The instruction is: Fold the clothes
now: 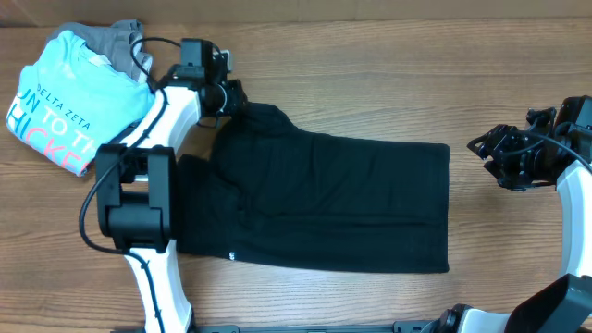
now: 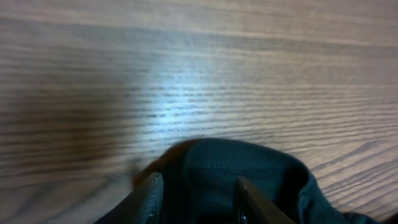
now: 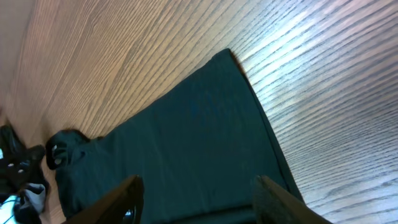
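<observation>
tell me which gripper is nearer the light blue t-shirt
Left. The left gripper sits just right of the light blue T-shirt; the right gripper is across the table.

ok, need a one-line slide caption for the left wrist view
Left hand with fingers straddling a raised bunch of the black T-shirt on the wooden table.
</observation>
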Controlling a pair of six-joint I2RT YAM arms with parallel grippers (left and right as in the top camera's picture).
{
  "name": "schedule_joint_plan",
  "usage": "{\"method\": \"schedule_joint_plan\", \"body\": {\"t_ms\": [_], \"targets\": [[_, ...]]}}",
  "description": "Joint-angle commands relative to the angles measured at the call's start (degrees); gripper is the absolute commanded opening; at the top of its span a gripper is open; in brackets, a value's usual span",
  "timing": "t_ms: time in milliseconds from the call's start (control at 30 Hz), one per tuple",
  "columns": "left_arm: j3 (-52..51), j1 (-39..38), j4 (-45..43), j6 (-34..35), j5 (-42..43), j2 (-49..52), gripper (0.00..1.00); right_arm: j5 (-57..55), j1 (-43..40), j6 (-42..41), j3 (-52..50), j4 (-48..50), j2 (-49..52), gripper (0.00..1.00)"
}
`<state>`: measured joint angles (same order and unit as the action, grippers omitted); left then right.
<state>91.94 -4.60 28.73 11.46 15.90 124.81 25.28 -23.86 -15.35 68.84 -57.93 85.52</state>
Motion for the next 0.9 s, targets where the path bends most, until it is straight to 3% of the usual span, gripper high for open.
{"method": "schedule_joint_plan", "body": {"t_ms": [0,67,233,733,800,867], "targets": [[0.9,-0.4,0.0,-0.8,-1.0,1.9,0.36,-0.1,0.4,0.2,0.9,0.2,-0.4,0.59],[0.9,-0.4,0.0,-0.8,-1.1,1.9,0.30,-0.1,0.4,0.2,0.9,0.2,-0.4,0.59],[1.3,0.0,0.9,-0.7,-1.1,1.8,0.04,-0.2,0.4,0.2,0.9,0.4,-0.4,0.58],[18.5,0.8,19.5,-2.5,-7.3,1.7,0.04,-0.1,0.6,0.2,0.7,12.6,0.6,0.59],[18.1,0.5,19.7,-2.4,-6.9,1.9,0.13,-0.1,0.8,0.2,0.3,13.7,1.6,0.59],[17.2,0.0,19.0,-2.5,-6.9,2.4,0.30,-0.1,1.1,-0.2,0.0,14.2,2.9,0.59]]}}
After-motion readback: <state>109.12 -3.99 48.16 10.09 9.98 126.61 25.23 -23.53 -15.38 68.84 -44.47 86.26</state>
